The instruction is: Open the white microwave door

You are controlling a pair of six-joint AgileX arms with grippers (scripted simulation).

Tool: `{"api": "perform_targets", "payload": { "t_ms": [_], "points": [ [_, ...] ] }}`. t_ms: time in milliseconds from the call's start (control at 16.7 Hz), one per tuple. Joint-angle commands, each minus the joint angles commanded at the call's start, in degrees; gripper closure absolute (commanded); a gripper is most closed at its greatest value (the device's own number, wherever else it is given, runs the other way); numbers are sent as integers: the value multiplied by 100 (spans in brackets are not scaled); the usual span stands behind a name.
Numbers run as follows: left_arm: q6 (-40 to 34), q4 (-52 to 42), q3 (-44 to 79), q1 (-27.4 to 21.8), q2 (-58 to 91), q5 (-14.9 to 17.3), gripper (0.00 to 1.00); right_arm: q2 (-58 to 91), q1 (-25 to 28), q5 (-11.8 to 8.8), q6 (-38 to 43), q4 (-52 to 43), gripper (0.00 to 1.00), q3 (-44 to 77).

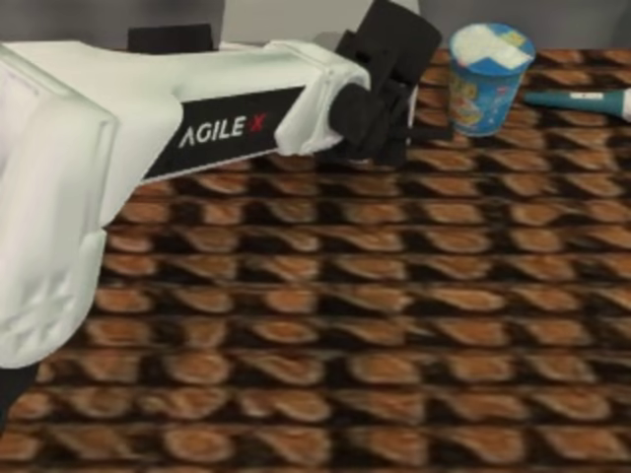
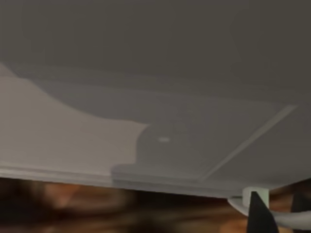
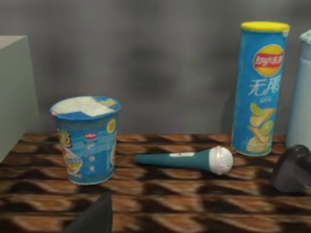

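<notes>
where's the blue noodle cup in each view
Top view: blue noodle cup at the far edge, right of centre, beside the left pincer.
Left wrist view: not in it.
Right wrist view: cup standing left of the teal microphone.
Shared landmark: the microphone lies right of the cup.

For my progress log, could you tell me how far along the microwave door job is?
Done: the left arm has reached across to the white microwave at the table's far edge, its hand close against the front. In hand: the approach to the handle. Left: any pull; no view shows the door ajar. The right arm sits idle.
</notes>
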Motion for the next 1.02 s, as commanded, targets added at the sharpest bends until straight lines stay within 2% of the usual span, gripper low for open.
{"api": "perform_targets", "payload": {
  "t_ms": [660,1020],
  "points": [
    [0,0,0,0,0,0,100,0,0,0,0,0,0,0],
    [167,183,-251,10,-168,144,100,0,0,0,0,0,0,0]
  ]
}}
